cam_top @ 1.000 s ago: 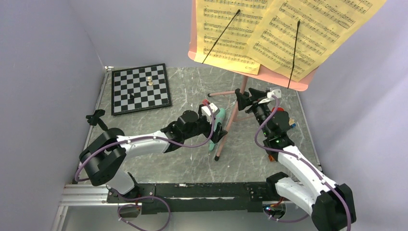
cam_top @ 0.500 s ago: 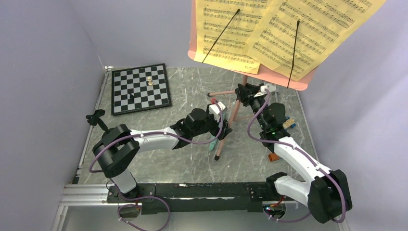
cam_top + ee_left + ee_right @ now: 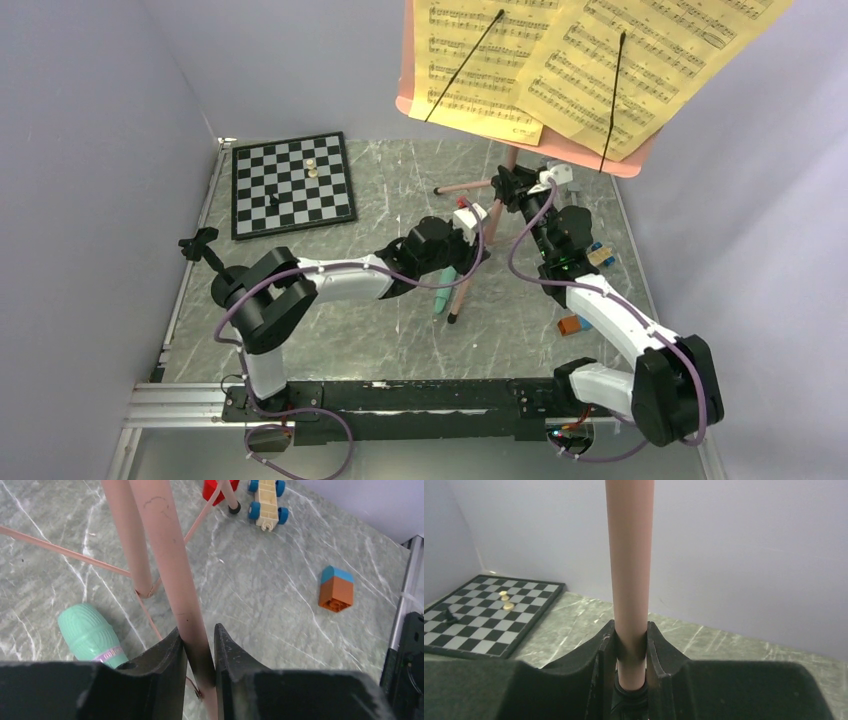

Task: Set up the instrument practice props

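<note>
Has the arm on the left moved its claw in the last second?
Yes. The left gripper has slid rightward, farther from the chessboard, and now pinches a leg of the pink music stand.

The music stand (image 3: 162,545) is pink, its pages (image 3: 600,70) yellow with black notes, the tube (image 3: 90,632) mint-green, the chessboard (image 3: 292,183) black-and-white checked.

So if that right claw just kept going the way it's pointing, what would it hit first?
The right gripper is shut on the pole of the pink music stand, so it would push that first. Past it, only the back wall seems to lie ahead, though depth is hard to judge.
</note>
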Motion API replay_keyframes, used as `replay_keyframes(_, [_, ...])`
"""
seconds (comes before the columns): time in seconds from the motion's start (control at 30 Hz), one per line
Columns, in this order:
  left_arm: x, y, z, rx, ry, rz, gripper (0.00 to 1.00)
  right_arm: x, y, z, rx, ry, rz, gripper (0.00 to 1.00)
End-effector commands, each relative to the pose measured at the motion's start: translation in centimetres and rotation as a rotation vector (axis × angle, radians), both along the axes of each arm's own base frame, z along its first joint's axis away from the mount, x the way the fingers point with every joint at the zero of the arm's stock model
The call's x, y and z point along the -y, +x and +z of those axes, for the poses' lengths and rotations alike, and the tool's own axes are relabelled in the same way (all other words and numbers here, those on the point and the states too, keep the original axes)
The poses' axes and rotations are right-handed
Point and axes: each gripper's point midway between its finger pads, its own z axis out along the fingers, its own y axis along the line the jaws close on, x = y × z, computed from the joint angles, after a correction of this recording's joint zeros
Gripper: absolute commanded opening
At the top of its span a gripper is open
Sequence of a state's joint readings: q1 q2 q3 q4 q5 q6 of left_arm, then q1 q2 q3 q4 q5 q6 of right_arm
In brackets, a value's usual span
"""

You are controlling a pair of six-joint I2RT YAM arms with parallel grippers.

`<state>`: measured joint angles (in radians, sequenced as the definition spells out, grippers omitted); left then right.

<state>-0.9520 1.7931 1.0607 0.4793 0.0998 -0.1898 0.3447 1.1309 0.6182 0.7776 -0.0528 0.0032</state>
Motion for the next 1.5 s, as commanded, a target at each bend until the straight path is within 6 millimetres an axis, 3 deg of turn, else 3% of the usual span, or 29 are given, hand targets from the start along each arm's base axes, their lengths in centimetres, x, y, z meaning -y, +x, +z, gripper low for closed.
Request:
replay_keyframes(0.0, [1.6,3.0,1.7,0.107,0.005,0.03,0.09,-0.2,1.5,2.1,0.077,-0.035,-0.002,0.0])
replay_keyframes(0.1, [2.0,4.8,1.9,0.118,0.009,0.048,0.0,0.2,2.9,2.0,0.078,-0.052,-0.013,0.0])
replay_keyframes(0.43, [3.0,11.8,1.8,0.121,0.025,0.065,0.0,2.3,9.0,1.7,0.09,-0.053,0.005,0.0])
replay_keyframes(0.63, [2.1,15.7,1.7,0.119,0.033,0.108,0.0,1.4,12.1,0.4,0.064,-0.064,0.053,0.0])
replay_keyframes(0.73, [1.6,16.5,1.4,0.108,0.037,0.114,0.0,1.3,12.9,0.0,0.055,-0.066,0.053,0.0])
replay_keyframes(0.9, [1.2,16.2,1.3,0.115,0.035,0.107,0.07,1.3,12.6,-0.6,0.043,-0.045,0.056,0.04])
replay_keyframes(1.0, [0.9,15.8,1.1,0.111,0.028,0.106,0.18,1.4,12.0,-0.1,0.04,-0.03,0.056,0.14])
replay_keyframes(1.07, [0.9,15.4,1.2,0.103,0.019,0.095,0.35,1.4,11.5,0.3,0.034,-0.028,0.059,0.28])
replay_keyframes(1.13, [1.0,14.9,1.4,0.097,0.012,0.081,0.5,1.5,11.1,0.6,0.025,-0.024,0.061,0.36])
replay_keyframes(1.2, [1.0,14.5,1.4,0.089,0.011,0.067,0.6,1.4,10.6,0.8,0.009,-0.019,0.07,0.44])
replay_keyframes(1.3, [1.0,13.5,1.9,0.089,0.008,0.047,0.72,1.6,9.4,1.2,0.003,-0.001,0.069,0.65])
replay_keyframes(1.47, [0.4,11.4,3.9,0.095,-0.014,0.037,0.85,2.7,6.7,1.3,-0.017,0.075,0.029,0.71])
